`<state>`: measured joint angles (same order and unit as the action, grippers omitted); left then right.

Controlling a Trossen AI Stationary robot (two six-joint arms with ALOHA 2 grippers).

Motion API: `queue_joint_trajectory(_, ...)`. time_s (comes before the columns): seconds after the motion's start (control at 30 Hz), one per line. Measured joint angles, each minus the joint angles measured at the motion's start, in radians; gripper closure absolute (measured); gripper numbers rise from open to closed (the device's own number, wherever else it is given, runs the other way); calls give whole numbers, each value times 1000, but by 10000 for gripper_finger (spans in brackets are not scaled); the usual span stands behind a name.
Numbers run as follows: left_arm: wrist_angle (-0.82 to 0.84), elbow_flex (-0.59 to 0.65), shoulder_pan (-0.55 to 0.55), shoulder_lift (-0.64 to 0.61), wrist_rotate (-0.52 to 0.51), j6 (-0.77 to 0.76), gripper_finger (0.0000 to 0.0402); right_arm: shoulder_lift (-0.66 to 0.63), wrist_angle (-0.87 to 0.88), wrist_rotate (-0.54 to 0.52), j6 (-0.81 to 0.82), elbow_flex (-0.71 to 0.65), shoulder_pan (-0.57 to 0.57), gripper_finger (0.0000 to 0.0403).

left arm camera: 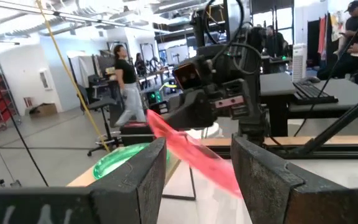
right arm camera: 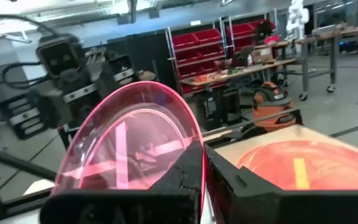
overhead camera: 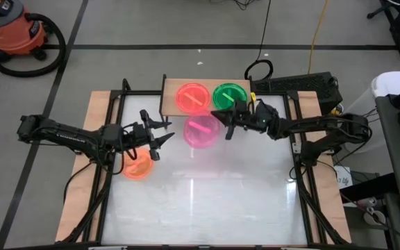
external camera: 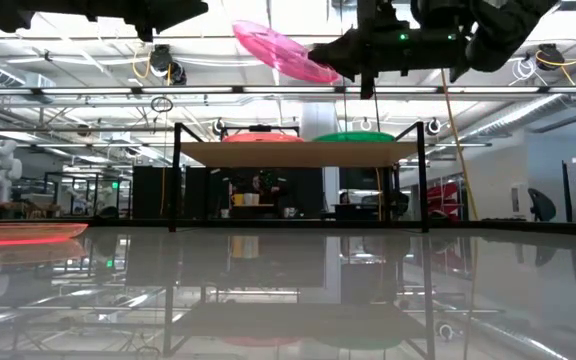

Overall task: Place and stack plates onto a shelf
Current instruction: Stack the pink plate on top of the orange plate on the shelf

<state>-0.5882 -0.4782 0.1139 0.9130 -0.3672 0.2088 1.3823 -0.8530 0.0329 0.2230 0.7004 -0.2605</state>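
Plate of translucent orange plastic (overhead camera: 138,167) lies near the bench's left edge, below the released left gripper (overhead camera: 160,133). Farther back, the right gripper (overhead camera: 226,123) clenches a tilted pink plate (overhead camera: 201,130) before the wooden shelf (overhead camera: 169,94).

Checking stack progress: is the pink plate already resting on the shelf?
No. The right gripper holds the pink plate tilted in the air, in front of the shelf.

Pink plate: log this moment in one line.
right gripper: shut on pink plate, raised | left gripper: open, empty | shelf: two plates
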Motion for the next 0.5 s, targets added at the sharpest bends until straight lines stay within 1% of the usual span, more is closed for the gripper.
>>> queue_joint_trajectory(0.13, 28, 0, 0, -37, 0, 35, 216, 0, 60, 3, -11, 63, -27, 403)
queue_joint_trajectory(0.3, 169, -1, 22, -196, -39, 49, 216, 0, 217, 0, -80, 179, -52, 403)
queue_joint_trajectory(0.43, 311, 0, 32, -281, -42, 14, 216, 24, 252, -5, -106, 247, -104, 403)
queue_joint_trajectory(0.5, 326, 0, 32, -295, -42, -7, 216, 53, 251, -6, -93, 278, -147, 403)
